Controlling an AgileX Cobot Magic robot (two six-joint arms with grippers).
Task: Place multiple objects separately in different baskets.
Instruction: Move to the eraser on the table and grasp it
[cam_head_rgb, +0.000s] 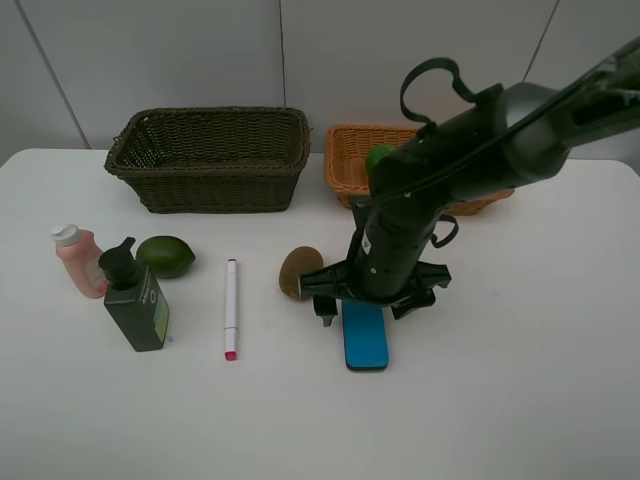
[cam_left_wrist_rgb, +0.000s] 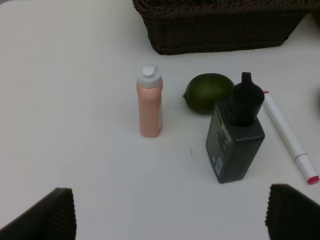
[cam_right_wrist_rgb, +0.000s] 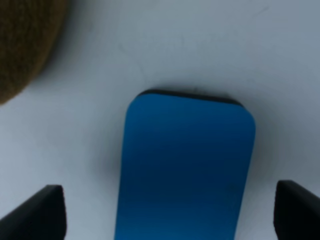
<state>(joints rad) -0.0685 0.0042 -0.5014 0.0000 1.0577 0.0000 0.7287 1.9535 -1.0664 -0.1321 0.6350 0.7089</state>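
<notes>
My right gripper (cam_head_rgb: 367, 306) is open and hangs low over the far end of the blue eraser block (cam_head_rgb: 365, 340), next to the brown kiwi (cam_head_rgb: 298, 271). In the right wrist view the eraser (cam_right_wrist_rgb: 185, 165) lies between the fingertips (cam_right_wrist_rgb: 42, 212) and the kiwi (cam_right_wrist_rgb: 22, 45) sits at the corner. The white marker (cam_head_rgb: 231, 307), dark green pump bottle (cam_head_rgb: 137, 298), pink bottle (cam_head_rgb: 78, 262) and one green fruit (cam_head_rgb: 165, 256) sit at the left. My left gripper (cam_left_wrist_rgb: 170, 220) is open and empty. The mango is out of view.
The dark olive-brown basket (cam_head_rgb: 210, 160) stands at the back. The light orange-tan basket (cam_head_rgb: 350, 165) is to its right, half hidden by my right arm, with a second green fruit (cam_head_rgb: 379, 157) showing at it. The left arm is out of the exterior view.
</notes>
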